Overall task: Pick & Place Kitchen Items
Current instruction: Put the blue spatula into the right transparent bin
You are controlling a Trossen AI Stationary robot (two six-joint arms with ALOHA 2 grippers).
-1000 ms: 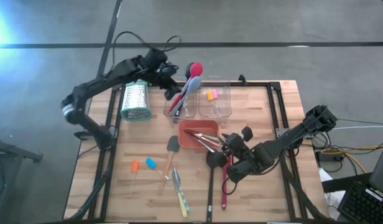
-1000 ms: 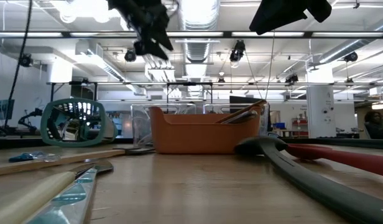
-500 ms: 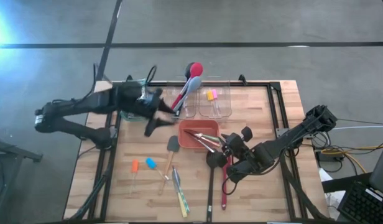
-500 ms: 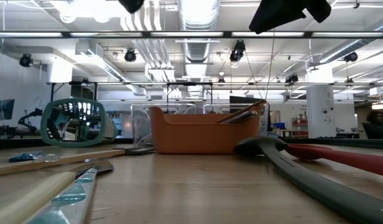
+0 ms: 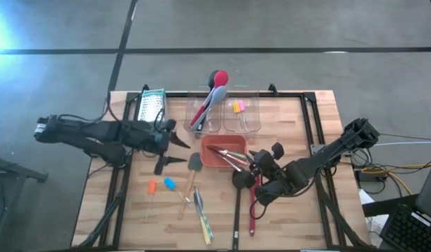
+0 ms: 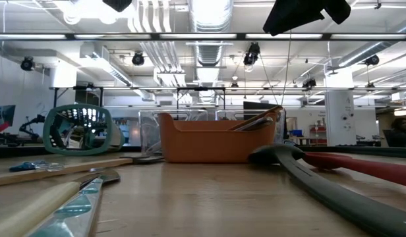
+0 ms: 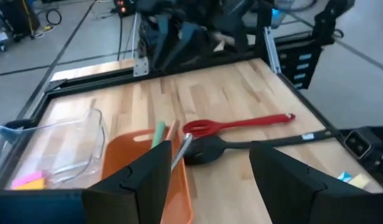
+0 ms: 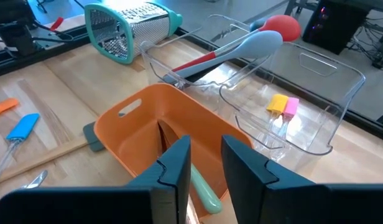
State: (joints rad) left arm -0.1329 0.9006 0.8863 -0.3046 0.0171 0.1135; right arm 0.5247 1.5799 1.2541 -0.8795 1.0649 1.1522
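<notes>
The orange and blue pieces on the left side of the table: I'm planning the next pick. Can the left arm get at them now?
Probably yes. The left gripper is open and empty, above bare wood just beyond the orange piece and blue piece. Nothing lies between; the grey spatula lies off to one side.

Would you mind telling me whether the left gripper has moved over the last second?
Yes. In the high view the left gripper was over the clear tub by the grater; it is now nearer the table's front, left of the orange tray.

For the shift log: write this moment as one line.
left gripper: fingers open, empty, hovering left of orange tray | right gripper: at tray, over green-handled tool | red spatula, black spoon: on table
</notes>
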